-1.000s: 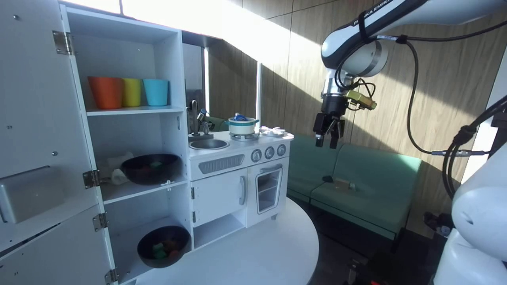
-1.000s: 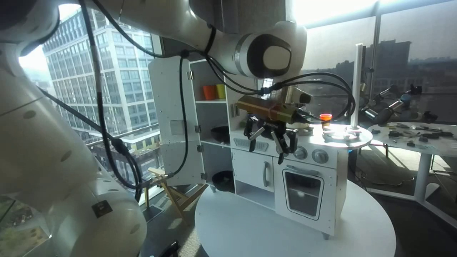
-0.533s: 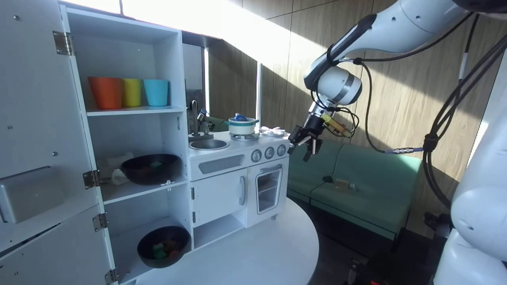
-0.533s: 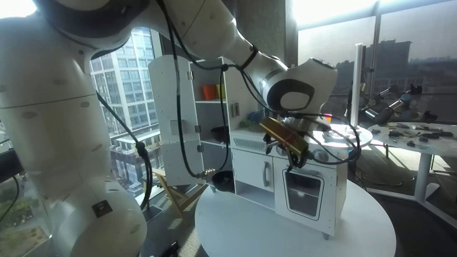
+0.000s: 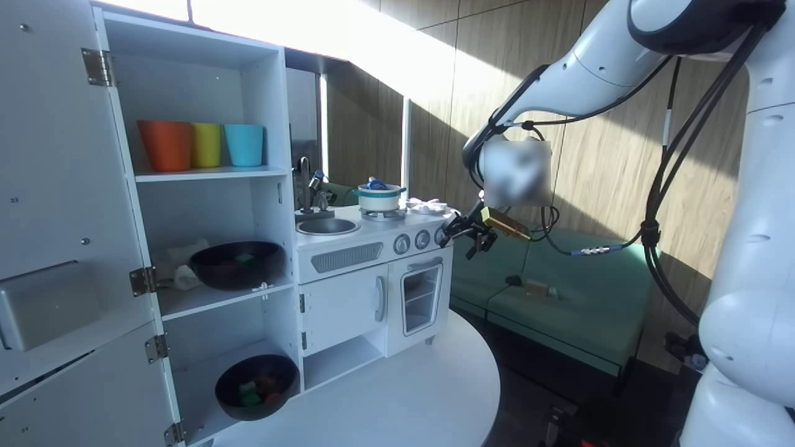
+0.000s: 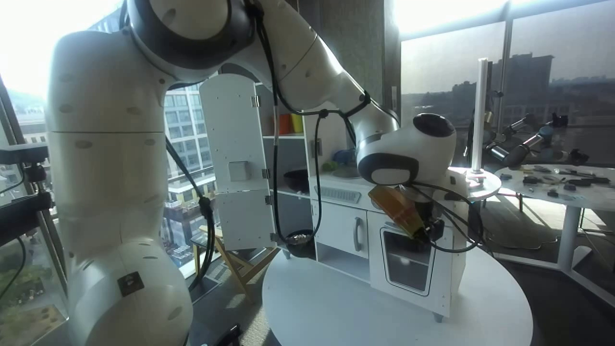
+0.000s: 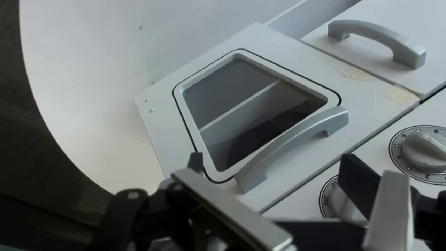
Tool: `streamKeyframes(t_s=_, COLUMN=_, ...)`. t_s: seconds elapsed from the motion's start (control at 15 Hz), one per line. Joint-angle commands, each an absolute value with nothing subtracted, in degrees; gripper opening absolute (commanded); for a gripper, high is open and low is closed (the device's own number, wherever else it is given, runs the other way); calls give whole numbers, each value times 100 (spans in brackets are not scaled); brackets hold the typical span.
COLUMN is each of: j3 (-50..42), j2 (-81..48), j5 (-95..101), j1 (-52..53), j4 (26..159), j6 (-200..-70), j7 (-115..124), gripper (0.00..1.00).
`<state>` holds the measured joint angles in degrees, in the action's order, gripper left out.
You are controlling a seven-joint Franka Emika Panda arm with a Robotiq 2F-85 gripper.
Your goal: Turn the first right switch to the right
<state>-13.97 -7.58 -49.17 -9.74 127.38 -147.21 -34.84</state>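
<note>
Closer to the front right corner of the white flat-topped toy-kitchen counter [image 5: 391,226] than half a second ago, the black two-fingered metal tool [image 5: 458,249] has also dropped a little. In an exterior view it partly covers the rightmost round silver-grey knob [image 5: 439,236], presumably the target, just under the counter's front edge near that corner; whether they touch cannot be told.

In an exterior view the gold oblong box [image 6: 398,209] and the white rounded wrist casing [image 6: 408,144] hide the knob and most of the tool.

In the wrist view the black fingers [image 7: 359,183] stand wide apart, holding nothing. Past one of them shows a round grey dial marked 300 [image 7: 342,205], and farther along a round grey dial with single digits [image 7: 423,153]; judged against the curved silver-grey oven handle [image 7: 292,141], these are likely the middle and left knobs, the target being hidden or out of frame. The approach seems unfinished: centre on the knob by the counter's right corner, straddle its raised grip squarely, pinch lightly, then roll clockwise about its axis, clear of the handle.
</note>
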Motion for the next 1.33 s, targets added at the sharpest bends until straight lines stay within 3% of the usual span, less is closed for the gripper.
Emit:
streamKeyframes(t_s=0.0, j3=-1154, j2=-773, j5=-5933, j1=-903, j4=12890, j6=-15946, j7=-4297, gripper=100)
streamKeyframes(t_s=0.53, j3=-474, j2=-814, j5=-8951, j1=-816, j4=12763, j6=-17743, j7=-7144, gripper=100)
streamKeyframes(t_s=1.07, j3=-640, j2=-998, j5=-11152, j1=-801, j4=12141, j6=-17671, j7=-9658, gripper=100)
streamKeyframes(t_s=1.27, j3=-629, j2=-1104, j5=-10988, j1=-830, j4=12289, j6=-17527, j7=-9529, gripper=100)
